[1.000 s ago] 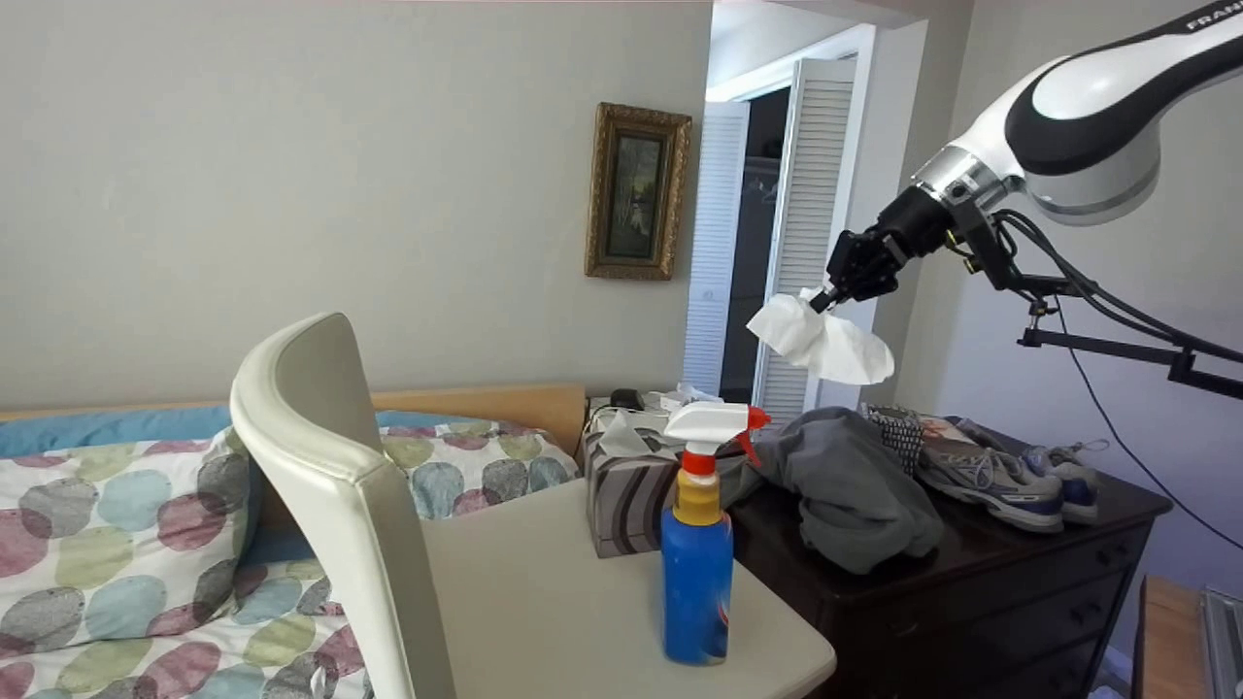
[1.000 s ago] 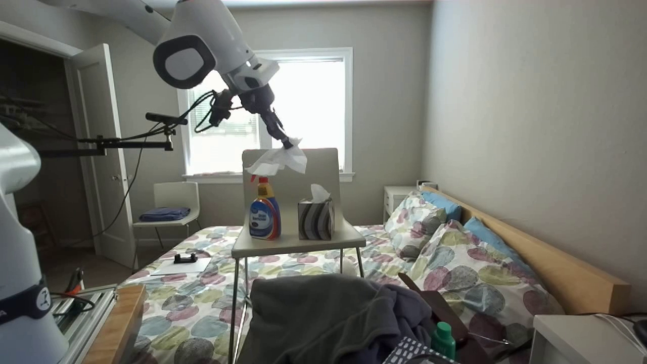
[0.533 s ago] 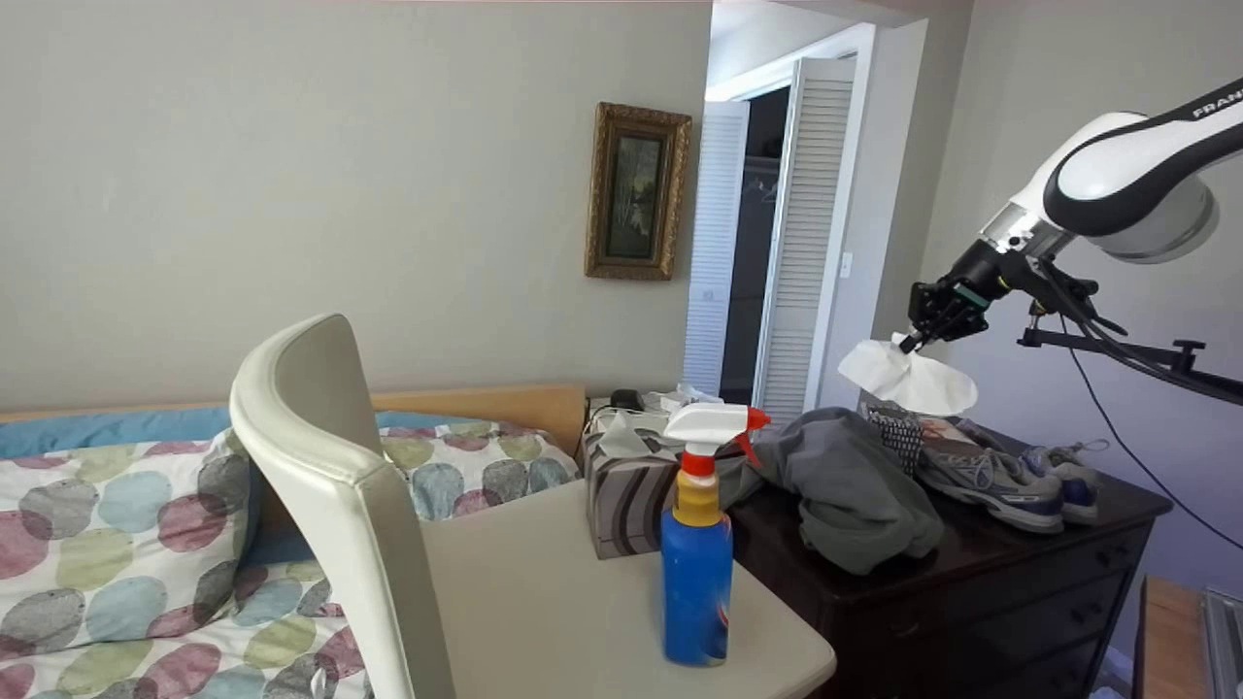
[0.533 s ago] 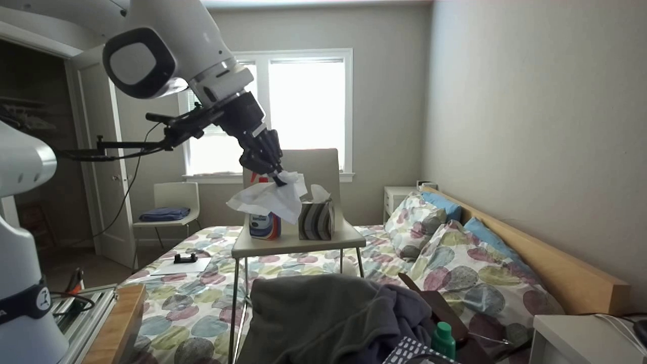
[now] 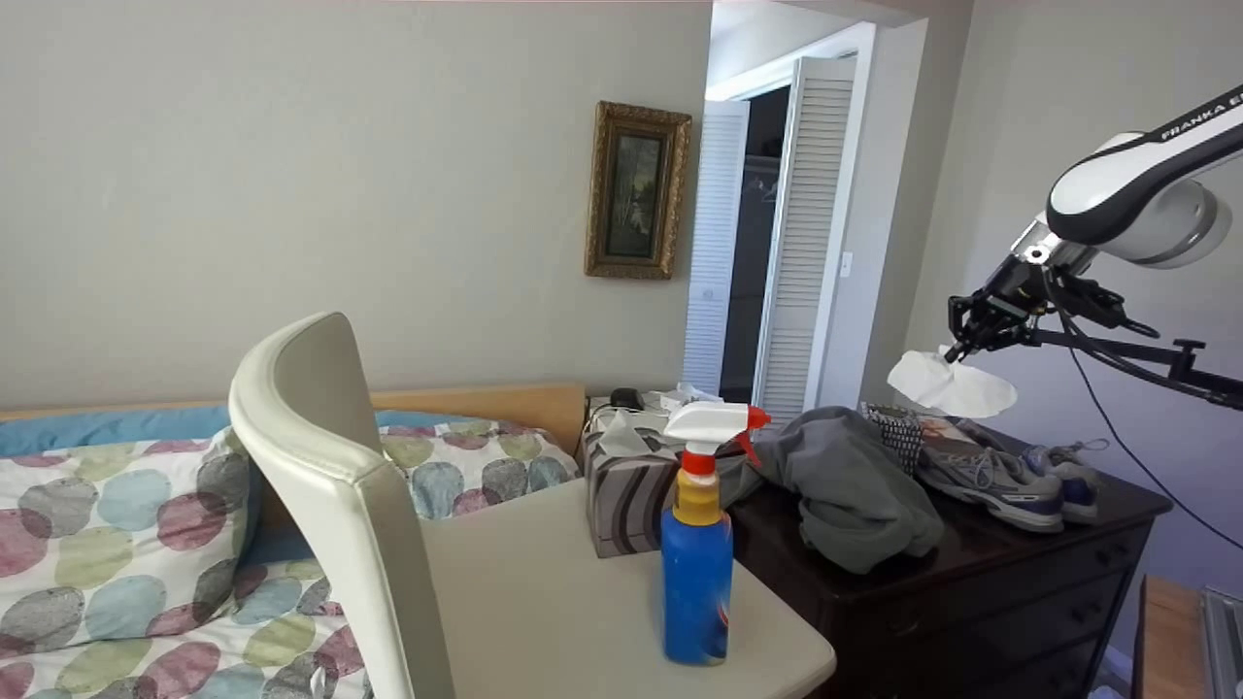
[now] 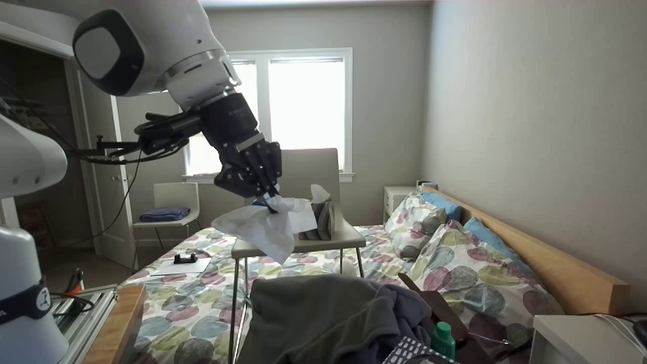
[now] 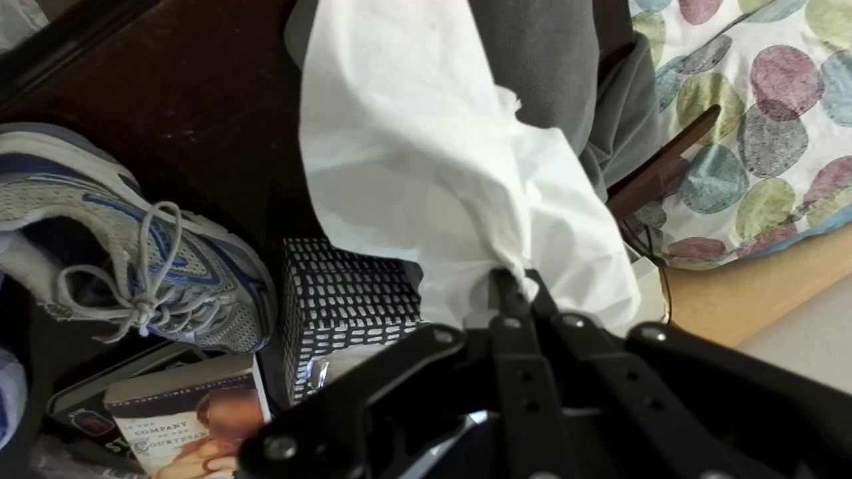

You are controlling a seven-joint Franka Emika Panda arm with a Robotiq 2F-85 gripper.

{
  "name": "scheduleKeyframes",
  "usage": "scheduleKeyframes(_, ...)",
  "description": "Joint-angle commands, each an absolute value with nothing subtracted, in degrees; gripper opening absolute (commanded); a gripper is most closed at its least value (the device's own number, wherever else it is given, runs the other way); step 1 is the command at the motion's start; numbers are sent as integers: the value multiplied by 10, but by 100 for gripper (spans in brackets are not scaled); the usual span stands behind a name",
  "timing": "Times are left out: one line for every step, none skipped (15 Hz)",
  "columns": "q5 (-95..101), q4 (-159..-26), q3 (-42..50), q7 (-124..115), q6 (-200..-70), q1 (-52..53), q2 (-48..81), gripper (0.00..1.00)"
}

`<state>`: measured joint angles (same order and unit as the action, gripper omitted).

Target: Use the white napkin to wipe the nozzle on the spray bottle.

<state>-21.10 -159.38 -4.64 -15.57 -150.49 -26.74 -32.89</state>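
The spray bottle (image 5: 696, 587) has a blue body, a yellow neck and a white head with a red nozzle (image 5: 758, 417). It stands upright on a cream chair (image 5: 554, 592). In an exterior view it is almost fully hidden behind the napkin (image 6: 263, 227) and gripper (image 6: 272, 203). My gripper (image 5: 955, 354) is shut on the white napkin (image 5: 950, 383), well apart from the bottle, in the air over the dresser. In the wrist view, the fingertips (image 7: 522, 283) pinch the bunched napkin (image 7: 419, 153), which spreads out beyond them. The bottle is out of the wrist view.
A striped tissue box (image 5: 631, 495) stands on the chair beside the bottle. The chair's backrest (image 5: 316, 437) rises behind them. A dark dresser (image 5: 981, 592) holds grey clothing (image 5: 850, 495), shoes (image 5: 995, 485), a book (image 7: 193, 419) and a patterned box (image 7: 346, 286). A bed (image 6: 202, 303) lies behind.
My gripper has moved lower and away from the spray bottle, carrying the napkin toward the dresser side. It stays shut on the napkin. The bottle and tissue box have not moved.
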Motion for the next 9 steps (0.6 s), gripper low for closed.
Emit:
scheduleKeyframes(-211,-1594,-48,-157,-1505,-267,-329,1)
scheduleKeyframes(-169,-1591,-12,-181,-1528,-243,-311,1)
scheduleKeyframes(-166,-1590,0,-178,-1537,-247,-290,1)
scheduleKeyframes(-157,-1593,12,-178,-1551,-251,-273,1)
scheduleKeyframes(-154,-1593,28,-173,-1564,-250,-249,1)
scheduleKeyframes(-153,-1593,43,-170,-1579,-249,-230,1)
scheduleKeyframes(-159,-1591,60,-166,-1593,-243,-205,1)
scheduleKeyframes(-161,-1587,73,-165,-1604,-241,-181,1)
scheduleKeyframes(-167,-1582,87,-162,-1613,-234,-156,1)
